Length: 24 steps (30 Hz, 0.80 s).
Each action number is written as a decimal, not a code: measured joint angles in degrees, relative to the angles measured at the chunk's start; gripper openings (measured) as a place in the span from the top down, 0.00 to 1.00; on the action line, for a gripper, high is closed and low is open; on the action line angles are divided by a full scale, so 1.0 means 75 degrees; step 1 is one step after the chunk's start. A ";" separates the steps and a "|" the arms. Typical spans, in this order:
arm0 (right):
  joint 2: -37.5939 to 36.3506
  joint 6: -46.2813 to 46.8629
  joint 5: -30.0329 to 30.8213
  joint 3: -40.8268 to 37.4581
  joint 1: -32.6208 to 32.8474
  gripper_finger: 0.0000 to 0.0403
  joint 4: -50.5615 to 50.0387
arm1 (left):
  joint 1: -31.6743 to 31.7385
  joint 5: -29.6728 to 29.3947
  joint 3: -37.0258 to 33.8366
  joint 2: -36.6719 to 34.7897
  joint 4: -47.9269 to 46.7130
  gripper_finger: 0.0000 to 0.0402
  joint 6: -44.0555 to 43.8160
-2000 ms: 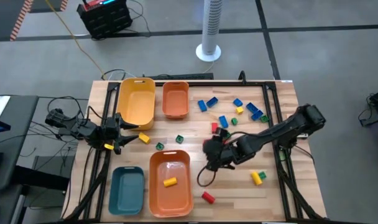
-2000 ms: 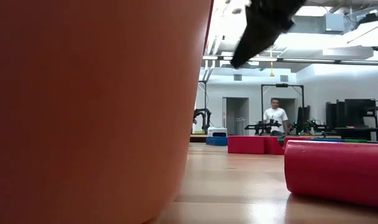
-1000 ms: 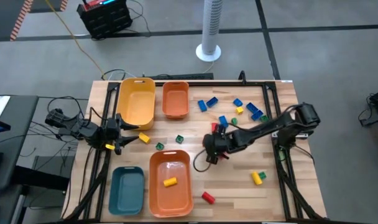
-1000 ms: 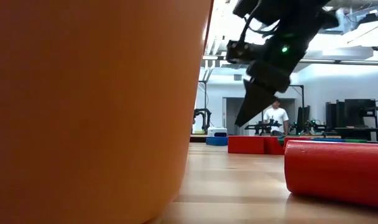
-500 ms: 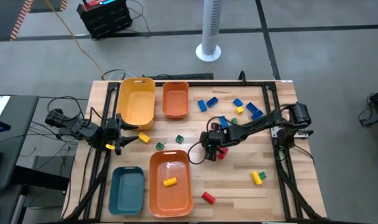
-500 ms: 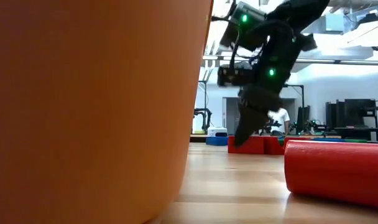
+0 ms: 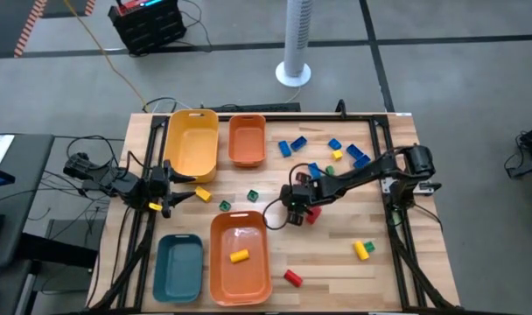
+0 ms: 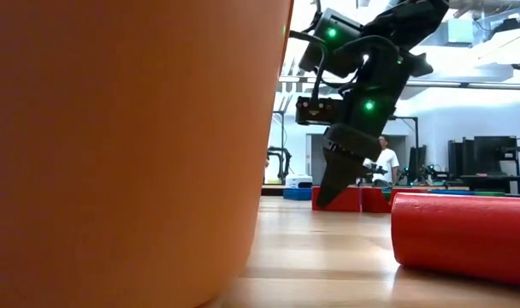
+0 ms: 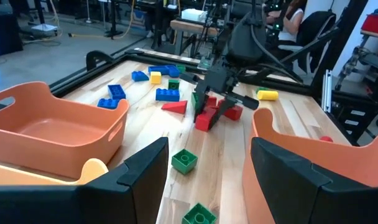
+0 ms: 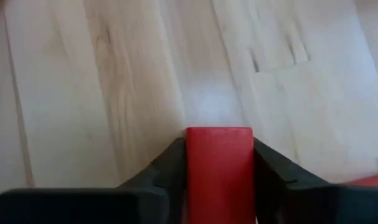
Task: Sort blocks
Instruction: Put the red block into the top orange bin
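Several small blocks lie scattered on the wooden table [image 7: 336, 262]: blue ones [image 7: 292, 146] far right, green ones [image 7: 252, 195] mid-table, a yellow one [image 7: 362, 249] and a red one [image 7: 292, 277] nearer. My right gripper [image 7: 299, 210] slants down at mid-table, shut on a red block [image 10: 219, 168]; the left wrist view shows that red block [image 9: 204, 121] among other red pieces. My left gripper [image 7: 174, 197] waits open at the table's left side, with nothing between its fingers [image 9: 145, 180]. My right gripper pinches the red block by two opposite sides [image 10: 195, 180] between its two fingers [image 10: 170, 168]. The fingers slant steeply down from the table's right side. In the left wrist view the block's lower end seems to rest on the wood.
A yellow bin [image 7: 192, 143] and a small orange bin [image 7: 247, 140] stand at the far left. A teal bin [image 7: 178, 267] and a large orange bin [image 7: 241, 258] holding a yellow block [image 7: 239, 255] stand near. A black frame [image 7: 380, 140] edges the table.
My right gripper has sunk toward the tabletop and moved slightly toward the table's left edge, tipping steeper, and come down at the cluster of red blocks. The blocks around it lie where they were.
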 joint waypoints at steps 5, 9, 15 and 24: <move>-0.0047 -0.0098 -0.0065 -0.0007 -0.0158 0.72 0.0337 | 0.0000 -0.0002 0.0000 0.0000 0.0006 0.44 -0.0001; -0.0286 -0.0303 -0.0199 -0.0009 -0.0337 0.72 0.0971 | 0.0000 -0.0002 0.0000 0.0000 0.0009 0.44 -0.0001; -0.0906 -0.0919 -0.0215 -0.0006 -0.0880 0.72 0.1846 | 0.0000 -0.0002 0.0000 0.0003 0.0041 0.44 -0.0001; -0.0979 -0.1951 -0.1209 0.0778 -0.2179 0.72 0.2656 | 0.0000 -0.0008 0.0000 0.0003 0.0047 0.44 -0.0001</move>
